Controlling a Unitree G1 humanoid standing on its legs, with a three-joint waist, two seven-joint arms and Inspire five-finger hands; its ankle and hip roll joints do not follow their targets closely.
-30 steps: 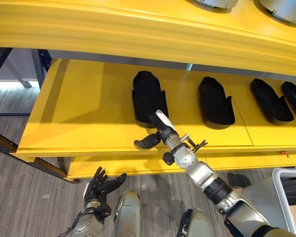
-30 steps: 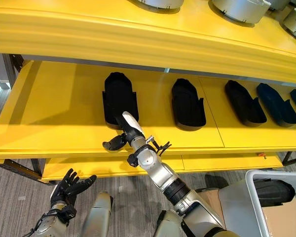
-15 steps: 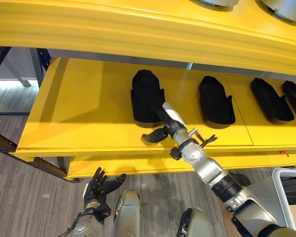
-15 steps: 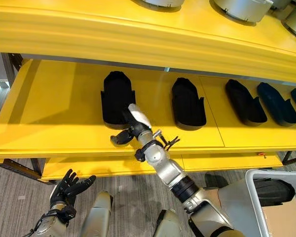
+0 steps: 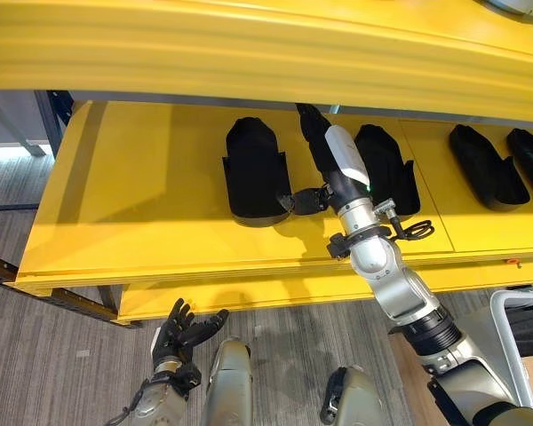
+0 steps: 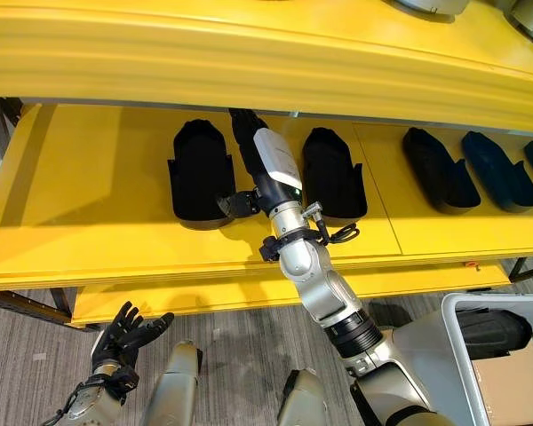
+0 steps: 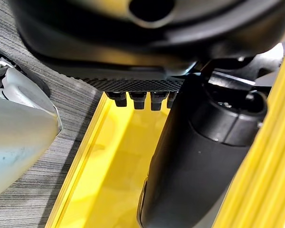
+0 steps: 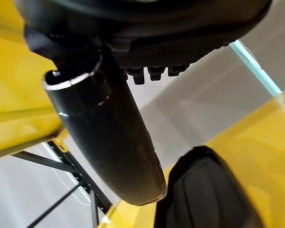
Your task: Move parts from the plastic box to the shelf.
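Observation:
Several black moulded parts lie in a row on the yellow shelf (image 5: pixel 133 195): the leftmost part (image 5: pixel 251 169), a second part (image 5: pixel 388 170), and three more at the right (image 5: pixel 484 173). My right hand (image 5: pixel 341 169) reaches into the shelf between the first two parts, fingers straight and pointing to the back, holding nothing. Its thumb (image 5: pixel 304 201) is by the front right corner of the leftmost part. That thumb (image 8: pixel 109 137) and a black part (image 8: pixel 209 194) also appear in the right wrist view. My left hand (image 5: pixel 183 334) hangs low over the floor, fingers spread.
The upper yellow shelf (image 5: pixel 249 44) overhangs close above my right hand. A grey plastic box (image 6: pixel 466 306) stands on the floor at the lower right with a black part (image 6: pixel 496 330) in it. A lower yellow rail (image 5: pixel 213 297) runs under the shelf front.
My right hand has gone from the front edge of the leftmost part deeper into the shelf, up and to the right, and now stands between the first two parts. The left hand has not moved.

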